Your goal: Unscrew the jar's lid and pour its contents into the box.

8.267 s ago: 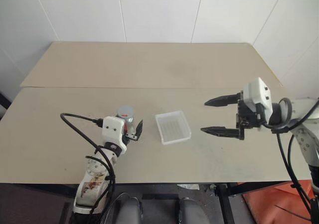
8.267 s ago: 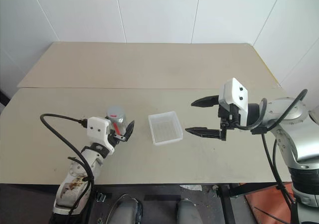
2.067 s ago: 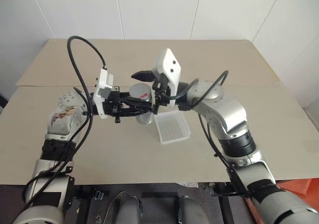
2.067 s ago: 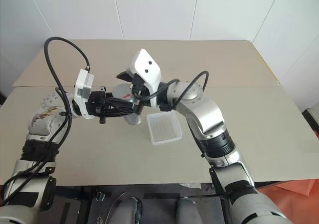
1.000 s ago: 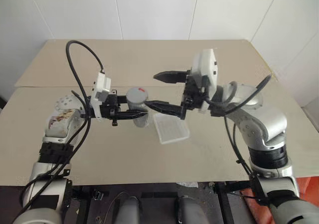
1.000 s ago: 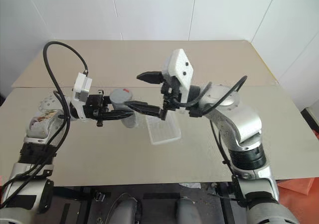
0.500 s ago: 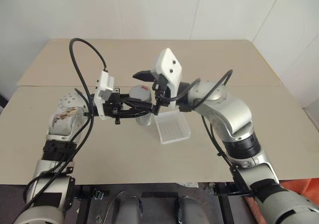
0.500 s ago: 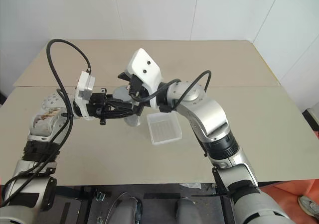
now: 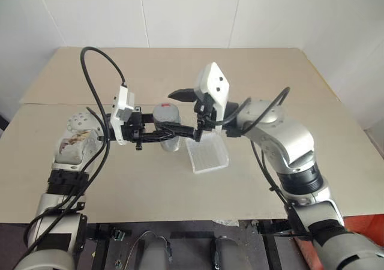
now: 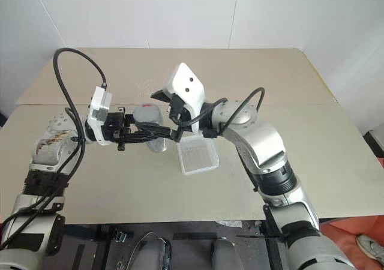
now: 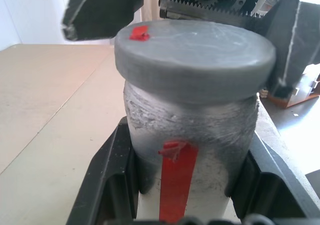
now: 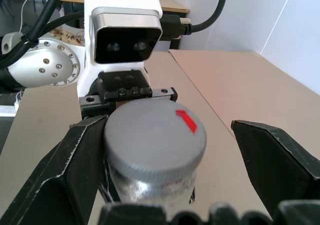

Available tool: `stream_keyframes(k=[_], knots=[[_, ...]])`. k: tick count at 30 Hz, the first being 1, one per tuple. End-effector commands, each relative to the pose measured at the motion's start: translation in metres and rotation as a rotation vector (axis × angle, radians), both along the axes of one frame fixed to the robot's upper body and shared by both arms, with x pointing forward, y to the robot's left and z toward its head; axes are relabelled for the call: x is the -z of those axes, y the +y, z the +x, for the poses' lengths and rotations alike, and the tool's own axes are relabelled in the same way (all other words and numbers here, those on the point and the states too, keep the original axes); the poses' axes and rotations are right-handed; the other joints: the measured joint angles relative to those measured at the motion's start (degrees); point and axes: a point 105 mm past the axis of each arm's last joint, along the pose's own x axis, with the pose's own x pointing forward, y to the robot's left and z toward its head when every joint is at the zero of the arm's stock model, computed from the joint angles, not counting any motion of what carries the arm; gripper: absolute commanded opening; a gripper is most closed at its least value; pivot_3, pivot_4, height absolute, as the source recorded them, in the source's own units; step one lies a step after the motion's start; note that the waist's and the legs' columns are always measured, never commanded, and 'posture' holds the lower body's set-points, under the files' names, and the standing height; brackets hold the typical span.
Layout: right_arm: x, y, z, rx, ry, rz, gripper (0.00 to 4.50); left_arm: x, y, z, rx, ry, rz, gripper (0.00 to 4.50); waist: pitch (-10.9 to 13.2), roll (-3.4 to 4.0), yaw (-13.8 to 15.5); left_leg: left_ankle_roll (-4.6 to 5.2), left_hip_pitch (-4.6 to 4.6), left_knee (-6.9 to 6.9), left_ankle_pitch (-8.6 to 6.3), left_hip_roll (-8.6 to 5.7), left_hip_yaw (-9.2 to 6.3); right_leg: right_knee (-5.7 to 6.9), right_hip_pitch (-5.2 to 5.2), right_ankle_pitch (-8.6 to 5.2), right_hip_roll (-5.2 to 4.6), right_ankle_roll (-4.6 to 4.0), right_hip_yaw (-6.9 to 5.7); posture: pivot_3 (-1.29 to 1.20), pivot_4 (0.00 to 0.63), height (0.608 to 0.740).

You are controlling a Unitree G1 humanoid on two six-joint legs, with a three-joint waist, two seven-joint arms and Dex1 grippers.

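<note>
The left tool (image 9: 161,132) was clenched on the jar (image 11: 192,135), holding it above the tabletop (image 9: 120,174). The right tool (image 12: 165,150) was released, its fingers (image 12: 75,160) astride the lid (image 12: 155,135). The unscrewing step was in hand; next, closing on the lid and twisting appeared necessary. The box (image 9: 207,153) lay just beyond. The contents could not be made out.

The jar (image 9: 167,128) is held above the table (image 9: 252,72), just left of the box (image 9: 207,153), which lies flat on the table. The lid (image 12: 155,132) sits on the jar. The left gripper (image 9: 171,133) reaches the jar from its left side; the right gripper (image 9: 183,110) faces the jar from the right, one finger (image 9: 182,93) behind the lid, the other in front.
</note>
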Motion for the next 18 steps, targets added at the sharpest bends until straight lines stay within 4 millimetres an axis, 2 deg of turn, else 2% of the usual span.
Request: stream_keyframes(k=[1,18], knots=[[-0.020,-0.023,0.004,0.069,-0.068,0.060,4.46,-0.013,0.003,-0.007,0.019,-0.064,-0.002,1.92,0.0,0.00,0.0,0.00,0.00,0.00,0.00,0.00,0.00,0.00,0.00,0.00,0.00,0.00,0.00,0.00,0.150,0.740],[-0.013,-0.044,-0.001,0.102,-0.057,0.049,4.46,-0.012,0.006,-0.010,0.019,-0.053,0.009,1.92,0.0,0.00,0.0,0.00,0.00,0.00,0.00,-0.01,0.01,-0.02,0.02,0.00,-0.01,0.00,0.01,0.00,0.150,0.740]])
